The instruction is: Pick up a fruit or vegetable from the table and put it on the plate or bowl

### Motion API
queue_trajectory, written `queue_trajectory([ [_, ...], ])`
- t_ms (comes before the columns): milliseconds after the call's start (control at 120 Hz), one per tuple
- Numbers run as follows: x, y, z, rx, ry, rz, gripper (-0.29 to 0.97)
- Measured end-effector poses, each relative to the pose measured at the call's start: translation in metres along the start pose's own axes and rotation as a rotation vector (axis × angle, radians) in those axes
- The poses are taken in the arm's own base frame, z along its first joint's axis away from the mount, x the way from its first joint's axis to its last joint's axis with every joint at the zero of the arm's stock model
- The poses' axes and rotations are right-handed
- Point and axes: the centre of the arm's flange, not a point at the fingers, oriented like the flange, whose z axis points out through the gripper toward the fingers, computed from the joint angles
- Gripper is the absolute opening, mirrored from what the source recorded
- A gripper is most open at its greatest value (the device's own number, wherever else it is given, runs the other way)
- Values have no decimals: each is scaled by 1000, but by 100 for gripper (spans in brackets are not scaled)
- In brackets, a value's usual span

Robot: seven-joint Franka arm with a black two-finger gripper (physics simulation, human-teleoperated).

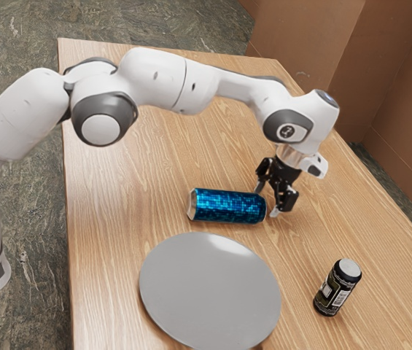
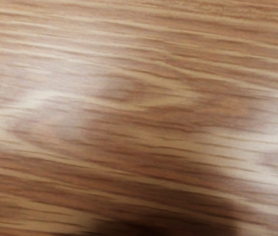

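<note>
Exterior view puts my gripper (image 1: 278,204) low over the table (image 1: 140,182), just beside the end of the blue can (image 1: 227,206) that points to the exterior view's right. Its fingers stand apart with nothing between them. The can lies on its side, near the grey plate (image 1: 209,288), which sits toward the front edge. A dark bottle (image 1: 337,287) stands upright well apart, on the exterior view's right. None of these three looks like a fruit or vegetable to me, so I judge the thing to pick hidden from view, perhaps behind my gripper.

Wrist view gives bare wood grain (image 2: 139,98) under my hand, which tells me I am off to the side of the can, not above it. To grasp well, I should move away from the can, find the fruit or vegetable, turn so the fingers straddle it, then descend straight. It may roll, so both fingers should meet it evenly before I lift toward the plate.
</note>
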Motion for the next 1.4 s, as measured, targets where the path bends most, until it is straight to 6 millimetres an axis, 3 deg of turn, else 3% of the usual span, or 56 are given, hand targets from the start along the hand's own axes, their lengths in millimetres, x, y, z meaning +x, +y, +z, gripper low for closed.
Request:
queue_trajectory([
  [867, -7, -18, 13, -2, -16, -21, 68],
  [983, -7, -20, 14, -1, -18, -27, 47],
  [1117, -7, -21, 13, 5, -16, -37, 40],
  [1250, -10, -27, 4, 11, -5, -51, 19],
  [1400, -11, -26, 5, 6, -8, -55, 15],
])
